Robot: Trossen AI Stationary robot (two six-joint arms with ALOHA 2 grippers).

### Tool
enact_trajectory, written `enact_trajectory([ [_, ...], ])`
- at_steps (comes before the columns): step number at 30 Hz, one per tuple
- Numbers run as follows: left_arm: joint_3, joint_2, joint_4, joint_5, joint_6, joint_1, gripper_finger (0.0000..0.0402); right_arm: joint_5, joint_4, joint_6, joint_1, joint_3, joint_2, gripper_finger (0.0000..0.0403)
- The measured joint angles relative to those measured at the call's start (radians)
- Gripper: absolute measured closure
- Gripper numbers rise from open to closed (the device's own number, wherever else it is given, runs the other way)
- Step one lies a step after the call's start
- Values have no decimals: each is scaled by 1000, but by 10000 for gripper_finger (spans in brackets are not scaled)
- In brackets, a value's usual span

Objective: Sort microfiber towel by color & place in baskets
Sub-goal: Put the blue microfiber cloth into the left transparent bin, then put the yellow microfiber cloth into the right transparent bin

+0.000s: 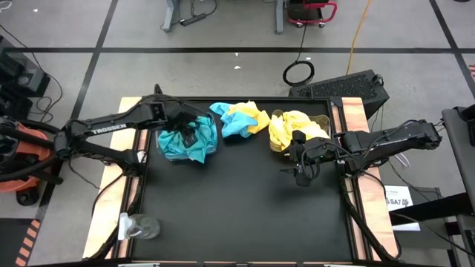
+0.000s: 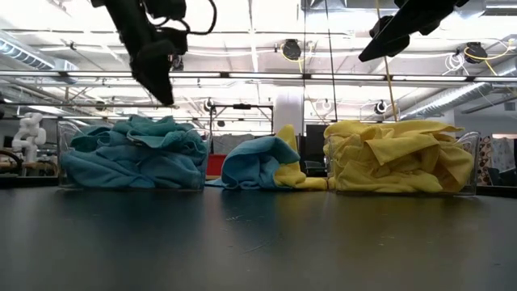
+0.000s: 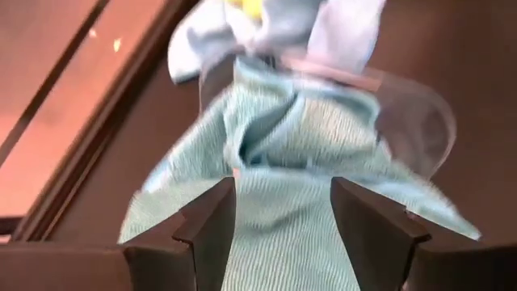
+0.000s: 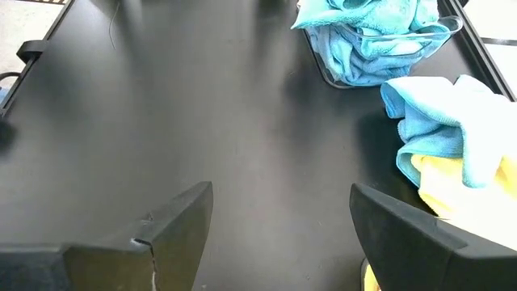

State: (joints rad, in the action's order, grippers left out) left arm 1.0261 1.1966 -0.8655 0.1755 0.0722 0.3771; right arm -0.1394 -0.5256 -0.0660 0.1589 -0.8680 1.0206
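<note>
Hovering with its two dark fingers apart and nothing between them, the left gripper [image 1: 191, 134] hangs directly above the clear rectangular plastic basket [image 2: 129, 179] that is heaped with soft teal-blue microfiber towels [image 1: 187, 142]; in the left wrist view the teal cloth fills the gap below its fingers [image 3: 208, 230] without being pinched. The right gripper [image 1: 303, 175] is also spread wide and empty, poised over bare black tabletop [image 1: 237, 215] just in front of the second clear plastic basket [image 2: 467, 174], which brims with bright yellow microfiber towels [image 1: 295, 127]. Both bins look well filled, each holding a single colour as far as can be seen, so the sorting seems mostly done. What is left, by my reading, is the small mixed heap of teal and yellow cloths [image 1: 239, 119] lying loose on the table between the two baskets, near the far edge. That heap sits beside the left gripper toward the table's middle, and farther from the right gripper, off to its inner side. Whether more towels hide beneath it cannot be told.
</note>
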Motion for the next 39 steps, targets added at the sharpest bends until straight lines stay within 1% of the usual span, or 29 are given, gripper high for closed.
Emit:
enact_trajectory([
  [2,4,-7,39,-9,-1,0,191,0,0,1,0,0,0,117],
  [5,4,-5,128,-59,-30,-1,191,0,0,5,0,0,0,117],
  [7,5,7,208,-77,-56,-10,191,0,0,7,0,0,0,117],
  [11,5,50,386,-79,-109,-32,191,0,0,6,0,0,0,117],
  [18,6,191,683,-78,-215,-53,191,0,-1,-3,0,0,1,117],
  [24,8,329,887,-77,-292,-38,191,-45,0,-18,0,0,23,117],
  [30,111,464,920,-76,-291,8,191,-46,9,-7,0,0,76,117],
  [32,161,511,904,-97,-289,21,191,-46,30,-3,0,0,99,117],
  [35,249,583,838,-131,-289,33,191,-45,50,-1,0,0,130,117],
  [39,371,669,698,-130,-291,52,191,-45,57,-1,0,0,164,117],
])
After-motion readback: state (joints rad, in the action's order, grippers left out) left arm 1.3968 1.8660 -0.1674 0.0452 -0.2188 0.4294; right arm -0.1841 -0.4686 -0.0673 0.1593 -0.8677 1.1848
